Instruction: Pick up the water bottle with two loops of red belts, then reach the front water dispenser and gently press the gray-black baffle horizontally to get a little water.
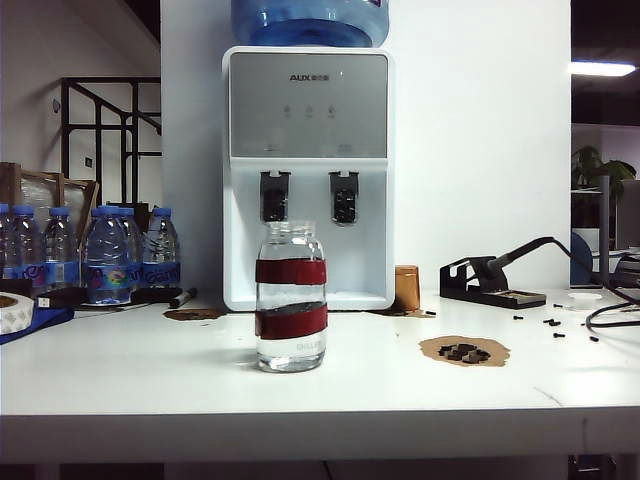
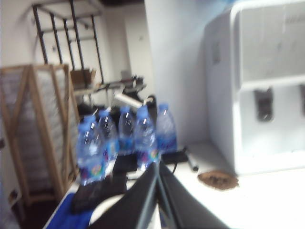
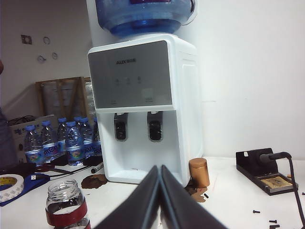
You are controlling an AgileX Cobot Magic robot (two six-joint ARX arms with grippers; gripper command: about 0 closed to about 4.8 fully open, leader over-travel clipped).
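The water bottle (image 1: pixel 291 297), a clear jar with two dark-red bands, stands upright on the white table in front of the water dispenser (image 1: pixel 308 100). Two gray-black baffles (image 1: pixel 274 196) (image 1: pixel 344 197) hang under the dispenser's gray panel. No gripper shows in the exterior view. In the right wrist view my right gripper (image 3: pixel 159 168) is shut and empty; the water bottle (image 3: pixel 66 205) stands off to its side and the dispenser (image 3: pixel 143 109) beyond it. My left gripper (image 2: pixel 157 164) is also shut and empty, facing the plastic bottles, with the dispenser (image 2: pixel 267 86) to one side.
Several blue-capped plastic bottles (image 1: pixel 100 250) stand at the left by a tape roll (image 1: pixel 12 312) and a marker (image 1: pixel 183 297). A copper cylinder (image 1: pixel 406 287), a soldering stand (image 1: pixel 490 280), a brown pad (image 1: pixel 463 351) and loose screws (image 1: pixel 550 325) lie on the right.
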